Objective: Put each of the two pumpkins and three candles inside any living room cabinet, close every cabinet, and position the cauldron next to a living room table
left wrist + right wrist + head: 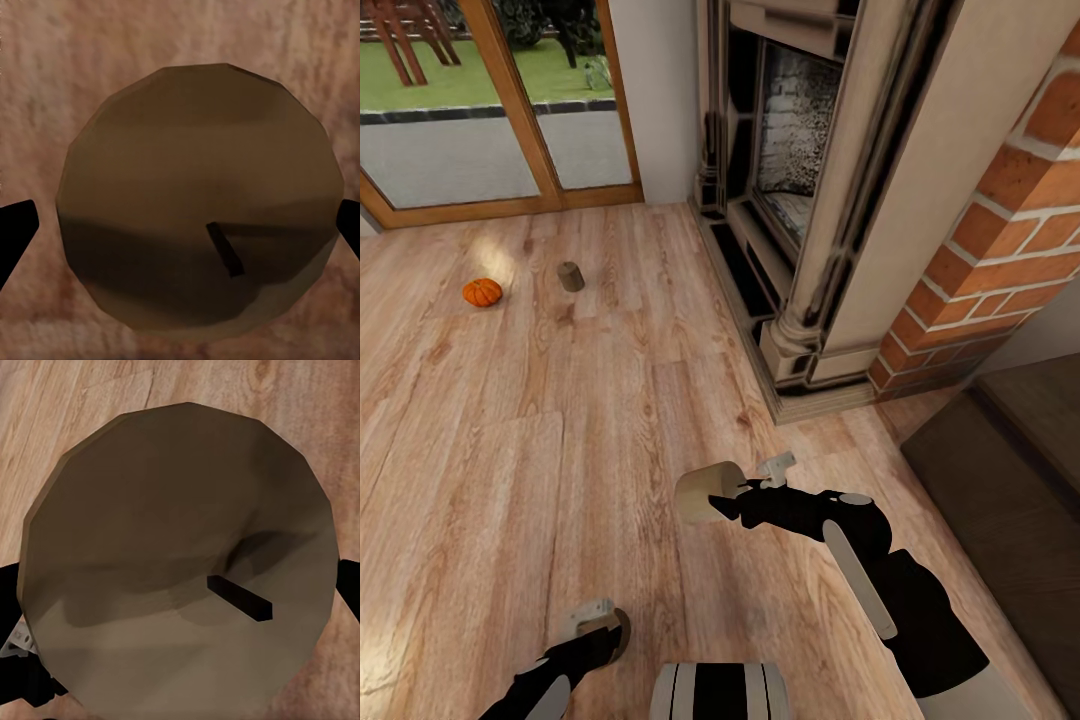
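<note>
Both candles, one [199, 199] pinched in the left gripper [600, 628] and one [180, 562] in the right gripper [745, 490], sit endwise between their jaws and could slip out.

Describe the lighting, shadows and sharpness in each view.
Head view: a bright sunlit patch lies on the floor near the pumpkin and the standing candle; edges look slightly soft. Left wrist view: the held candle is dim, its lower half shaded, the floor behind blurred. Right wrist view: the other held candle is brighter, its wick casting a soft shadow, and the wood grain is sharper.
</note>
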